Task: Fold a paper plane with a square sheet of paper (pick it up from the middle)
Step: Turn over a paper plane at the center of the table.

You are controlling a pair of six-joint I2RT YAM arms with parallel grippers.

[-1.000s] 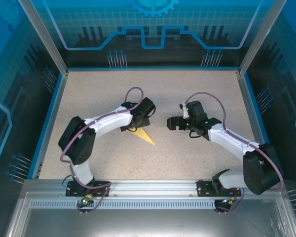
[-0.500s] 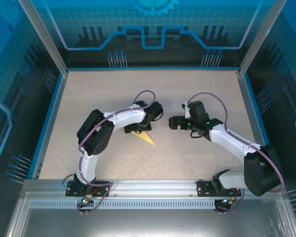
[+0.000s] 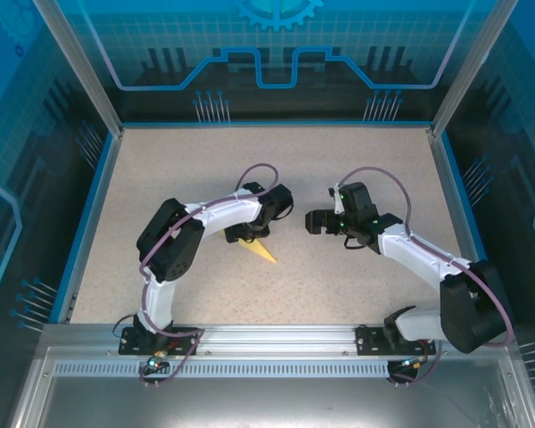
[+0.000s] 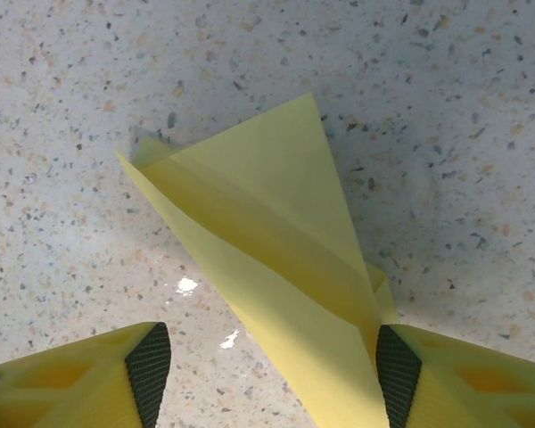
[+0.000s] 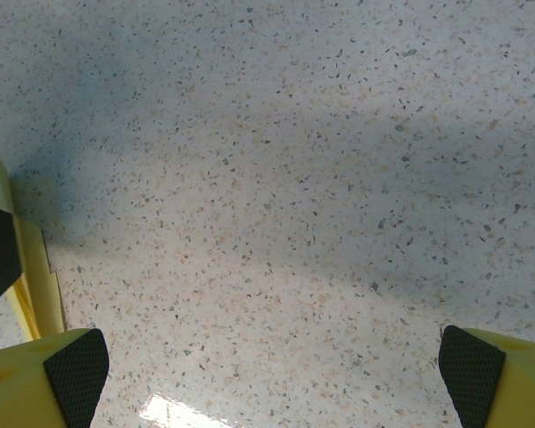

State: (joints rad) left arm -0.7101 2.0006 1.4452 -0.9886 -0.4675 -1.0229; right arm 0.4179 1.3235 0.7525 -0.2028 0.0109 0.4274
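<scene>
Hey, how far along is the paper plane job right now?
Done: the paper plane is folded, pointed and creased, and lies on the table. In hand: the left gripper straddles it with jaws open, not gripping yet. Left: the pickup. The right gripper hangs open over bare table.

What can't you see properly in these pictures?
- Top external: part of the paper plane is hidden under the left end effector.
- Left wrist: its lower end runs off the bottom edge.
- Right wrist: a yellow strip at the left edge is cut off; too little to name.
</scene>
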